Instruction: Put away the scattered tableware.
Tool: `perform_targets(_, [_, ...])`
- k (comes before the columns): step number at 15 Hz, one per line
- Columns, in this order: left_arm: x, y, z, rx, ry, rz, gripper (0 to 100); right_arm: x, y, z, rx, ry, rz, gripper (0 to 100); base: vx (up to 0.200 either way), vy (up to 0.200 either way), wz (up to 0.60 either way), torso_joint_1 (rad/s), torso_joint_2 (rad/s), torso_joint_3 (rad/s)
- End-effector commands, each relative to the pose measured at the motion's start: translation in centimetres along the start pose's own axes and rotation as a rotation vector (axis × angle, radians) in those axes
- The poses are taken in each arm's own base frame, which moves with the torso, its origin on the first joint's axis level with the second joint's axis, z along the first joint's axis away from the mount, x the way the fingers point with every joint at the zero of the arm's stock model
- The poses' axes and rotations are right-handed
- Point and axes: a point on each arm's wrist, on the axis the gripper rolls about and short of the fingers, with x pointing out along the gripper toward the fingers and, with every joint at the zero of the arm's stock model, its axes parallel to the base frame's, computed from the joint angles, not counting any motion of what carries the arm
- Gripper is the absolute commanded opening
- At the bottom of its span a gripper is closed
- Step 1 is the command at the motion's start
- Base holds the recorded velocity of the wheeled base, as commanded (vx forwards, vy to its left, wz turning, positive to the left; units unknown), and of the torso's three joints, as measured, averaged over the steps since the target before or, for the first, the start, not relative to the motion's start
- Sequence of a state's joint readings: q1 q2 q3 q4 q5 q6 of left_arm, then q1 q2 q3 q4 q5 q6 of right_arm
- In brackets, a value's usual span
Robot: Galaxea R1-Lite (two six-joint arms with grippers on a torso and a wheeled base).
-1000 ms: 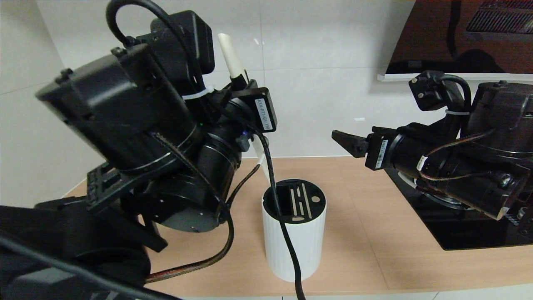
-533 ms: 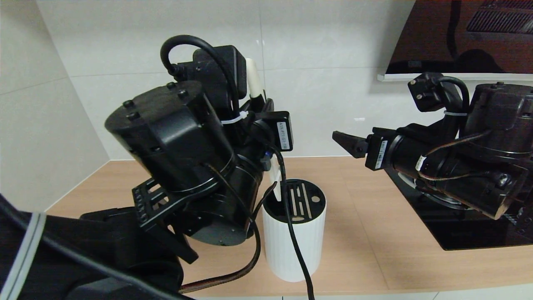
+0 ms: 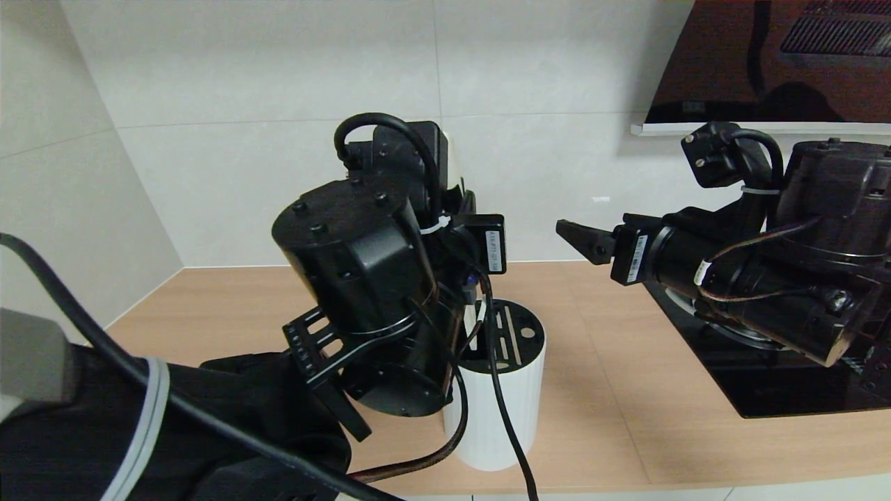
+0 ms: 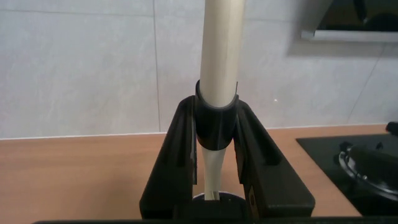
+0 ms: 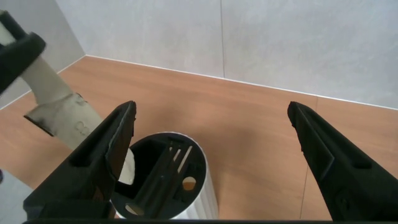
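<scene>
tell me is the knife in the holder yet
Partly in: the knife's blade tip dips into the holder's big opening, while the left gripper is shut on its handle above.

Black arms (image 3: 766, 278), right gripper (image 5: 211, 112) — cables (image 3: 381, 120), white labels (image 3: 493, 250)

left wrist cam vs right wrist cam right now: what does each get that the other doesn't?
Left wrist view, not the right: the left hand close up, shut on the dark collar of the knife, and the hob at the edge. Right wrist view, not the left: the open right hand, the slotted top of the white holder, and the blade entering its wide opening. Both: the knife, the wooden counter and the tiled wall.
</scene>
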State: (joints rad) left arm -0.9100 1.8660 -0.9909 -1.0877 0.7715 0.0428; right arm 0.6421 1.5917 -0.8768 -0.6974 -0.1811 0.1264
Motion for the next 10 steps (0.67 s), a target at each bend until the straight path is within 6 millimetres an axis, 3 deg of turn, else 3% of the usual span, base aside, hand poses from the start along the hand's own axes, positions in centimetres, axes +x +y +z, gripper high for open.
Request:
perform_targets(1, [0.2,-0.2,-0.6,0.001,0.011,0.002,0,0.1,0.0,-0.2,-0.002,0.006,0.0,100,0.0,0.0,0.0,0.0,0.0,0.0])
perform_targets(10, [0.5,-0.8,-3.0,-0.007,0.058,0.003,0,0.0,-0.1,-0.6,-0.004,0.019,-0.003,100,0.0,0.0,0.0,0.0,0.0,0.0])
